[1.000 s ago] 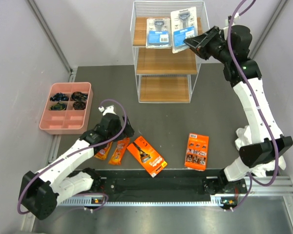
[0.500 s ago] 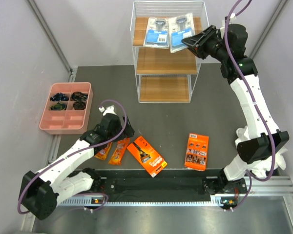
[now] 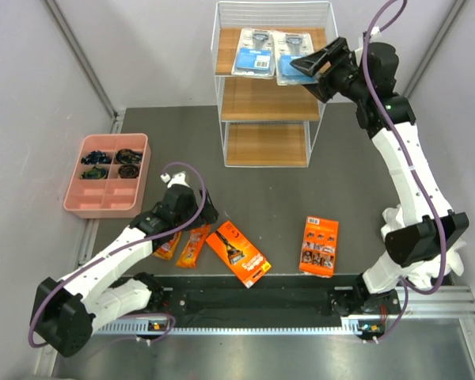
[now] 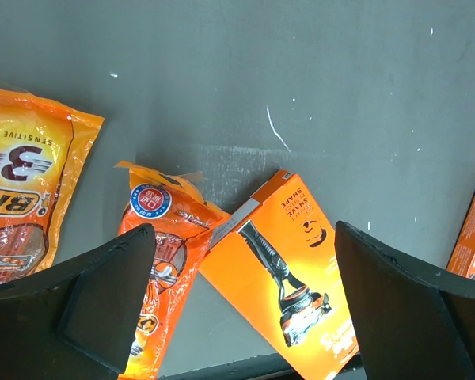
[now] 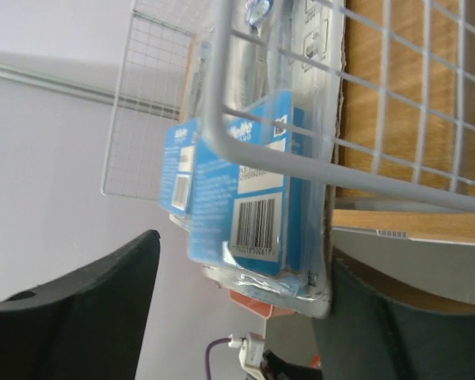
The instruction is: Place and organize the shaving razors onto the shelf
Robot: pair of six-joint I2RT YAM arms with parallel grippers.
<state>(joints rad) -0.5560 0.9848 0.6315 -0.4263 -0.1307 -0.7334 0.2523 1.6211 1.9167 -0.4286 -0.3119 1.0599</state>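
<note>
on the shelf (image 3: pixel 271 99) two blister cards (image 3: pixel 255 52) are lying; four orange packs (image 3: pixel 237 253) are waiting on the desk (image 3: pixel 301 182); both jaws are gaping, gripping nothing.

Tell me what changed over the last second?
The right gripper edged left over the top board of the shelf, and the blister pack at its fingers shifted left and straightened beside the other blister pack. The left gripper and the orange packs on the table stayed put.

Pale lilac-grey walls (image 3: pixel 158 55) are enclosing a dark grey matte counter (image 3: pixel 356 182) — soft, even light is falling across it, slim grey metal posts (image 3: pixel 79 55) slanting up the corners.
</note>
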